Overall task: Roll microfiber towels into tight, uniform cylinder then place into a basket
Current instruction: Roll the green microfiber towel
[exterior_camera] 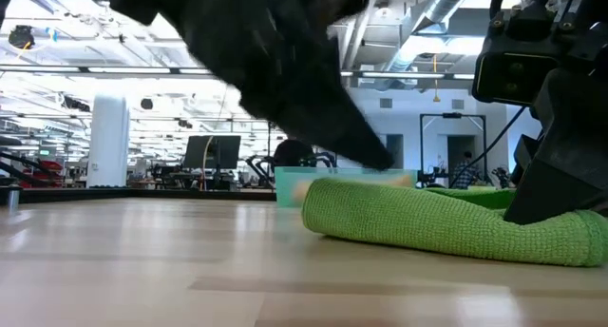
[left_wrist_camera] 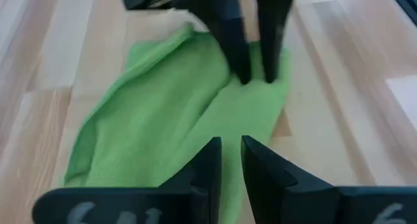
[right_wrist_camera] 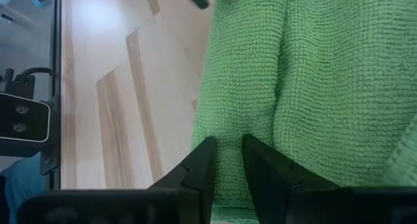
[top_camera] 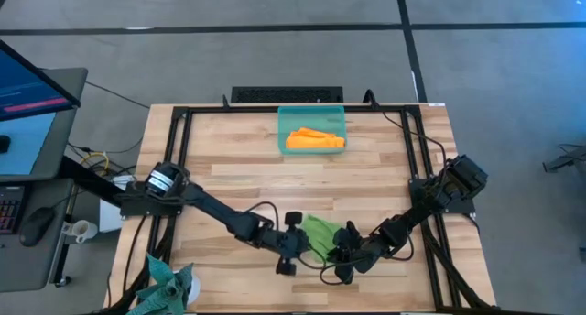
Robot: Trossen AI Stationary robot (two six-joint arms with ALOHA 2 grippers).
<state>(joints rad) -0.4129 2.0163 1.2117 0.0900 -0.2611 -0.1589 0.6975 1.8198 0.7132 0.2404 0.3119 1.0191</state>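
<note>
Basket (top_camera: 284, 118): translucent teal bin at the far middle of the wooden table (top_camera: 229, 168). Contents: the orange towel (top_camera: 314, 139), lying bunched along the basket floor. In the low view only a strip of the basket wall shows behind the green cloth.

Green towel (top_camera: 320, 233): on the tabletop near the front edge, well apart from the basket, between the two grippers. From table height it lies as a long, low, loosely rolled or folded mass (exterior_camera: 446, 222), with its thick rounded end towards the left of that picture. Left wrist view shows it rumpled and partly spread (left_wrist_camera: 163, 113), not a tight cylinder.

Left gripper (top_camera: 295, 244): arm comes in from the left side of the table, reaching low across to the towel's left edge. Fingers nearly together, a narrow gap between them, tips over the cloth's near edge (left_wrist_camera: 231, 152); cannot tell whether cloth is caught between them.

Right gripper (top_camera: 346, 255): arm reaches in from the right side of the table, bent down to the towel's right edge. Fingers part open, a fold of green cloth running into the slot between them (right_wrist_camera: 227, 155); reads as not yet pinching the towel edge.

A teal-grey leafy plant (top_camera: 169, 287) sits at the table's front left corner
</note>
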